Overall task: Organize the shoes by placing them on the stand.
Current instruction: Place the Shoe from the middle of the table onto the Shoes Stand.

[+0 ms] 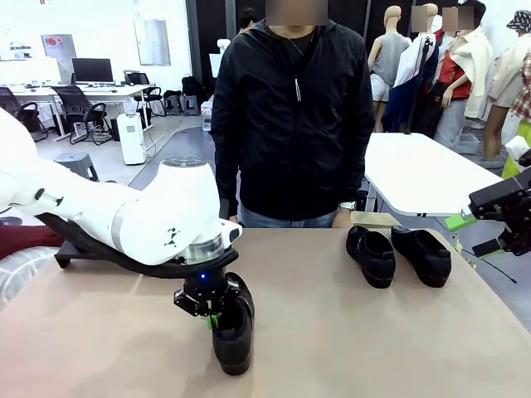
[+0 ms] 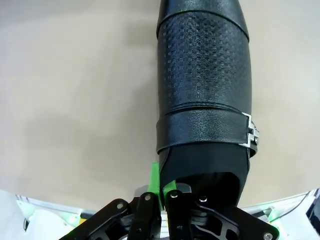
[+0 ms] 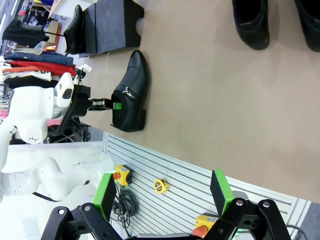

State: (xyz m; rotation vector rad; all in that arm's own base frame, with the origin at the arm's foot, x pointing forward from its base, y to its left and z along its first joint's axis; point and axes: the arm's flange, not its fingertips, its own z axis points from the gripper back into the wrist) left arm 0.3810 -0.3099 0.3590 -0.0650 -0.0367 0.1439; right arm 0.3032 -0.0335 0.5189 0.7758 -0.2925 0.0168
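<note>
L gripper (image 1: 212, 320) clamps one loafer (image 1: 234, 342) at its left side rim. R gripper (image 3: 162, 192) gapes wide. Two more loafers (image 1: 371, 255) (image 1: 423, 255) sit on table (image 1: 332, 348), away from stand (image 3: 112, 25).

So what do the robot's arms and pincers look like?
The left arm is smooth, rounded and white, with a silver ring and a tiny blue light at its wrist. The left pincer and right pincer are black with bright green pads.

One black, glossy loafer (image 1: 233, 340) with a buckled strap stood upright at near left. A second shoe (image 1: 371, 255) and third shoe (image 1: 423, 254) sat side by side at far right. The black stand (image 3: 114, 22) lay far left.
</note>
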